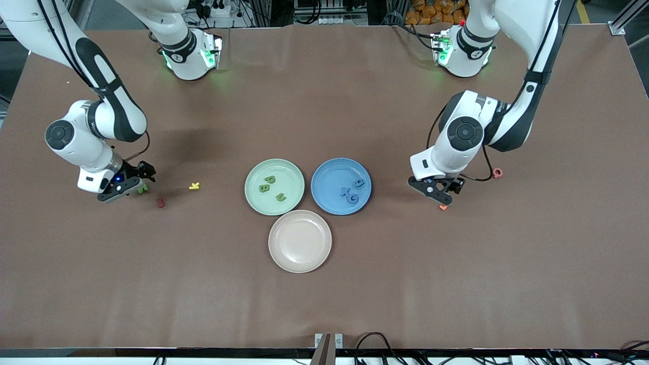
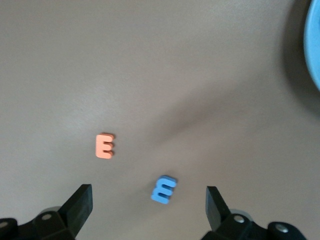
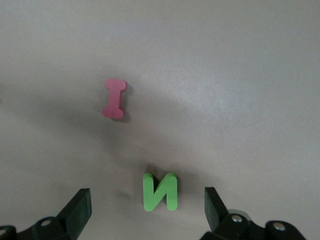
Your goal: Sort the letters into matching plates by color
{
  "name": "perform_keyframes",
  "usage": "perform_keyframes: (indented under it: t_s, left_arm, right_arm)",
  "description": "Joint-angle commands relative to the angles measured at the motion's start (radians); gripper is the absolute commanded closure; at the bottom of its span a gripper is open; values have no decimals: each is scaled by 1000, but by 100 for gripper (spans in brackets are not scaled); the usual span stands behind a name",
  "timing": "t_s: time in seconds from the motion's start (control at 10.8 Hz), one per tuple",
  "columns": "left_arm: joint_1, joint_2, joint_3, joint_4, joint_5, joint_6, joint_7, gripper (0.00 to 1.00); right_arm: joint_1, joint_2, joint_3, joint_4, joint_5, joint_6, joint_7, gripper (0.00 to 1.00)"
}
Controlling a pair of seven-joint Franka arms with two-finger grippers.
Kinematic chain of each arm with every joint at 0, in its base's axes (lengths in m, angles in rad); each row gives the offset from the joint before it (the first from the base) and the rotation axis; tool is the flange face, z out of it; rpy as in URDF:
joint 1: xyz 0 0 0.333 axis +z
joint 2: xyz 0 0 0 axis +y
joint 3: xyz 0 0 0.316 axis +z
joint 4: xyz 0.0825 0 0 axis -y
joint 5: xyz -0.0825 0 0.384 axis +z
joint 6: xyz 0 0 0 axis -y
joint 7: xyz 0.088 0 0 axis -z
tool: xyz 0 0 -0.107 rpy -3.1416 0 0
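Matt foam green N (image 3: 160, 191), smooth glossy plastic blue plate (image 1: 329, 177), matt brown table (image 1: 456, 279).

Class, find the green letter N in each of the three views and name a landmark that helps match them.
Front view: green letter N beside the right claw.
Left wrist view: not in it.
Right wrist view: green letter N between the open fingers.
Shared landmark: red letter I.

Through the left wrist view I saw the left gripper (image 2: 149, 202) with its two dark fingers (image 2: 80, 202) spread wide apart over the brown table (image 2: 175, 75). A blue foam letter (image 2: 164, 189), apparently an E, lay flat between the fingers, touching neither. An orange E (image 2: 104, 145) lay near it, outside the gap. The rim of the blue plate (image 2: 313, 45) showed at the frame's edge, well apart from both letters.
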Motion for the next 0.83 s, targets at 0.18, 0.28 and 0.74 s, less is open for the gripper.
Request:
perform_keyframes:
  t_s: [0.18, 0.28, 0.74]
  left_arm:
    - [147, -147, -81, -93, -22, 3, 398, 0]
    - [147, -152, -110, -96, -22, 3, 465, 0]
    - [232, -126, -228, -156, -36, 4, 639, 0]
  right_arm:
    - [-56, 29, 24, -23, -46, 56, -14, 0]
    - [-56, 38, 24, -23, -46, 63, -12, 0]
    - [-56, 49, 24, -20, -44, 74, -6, 13]
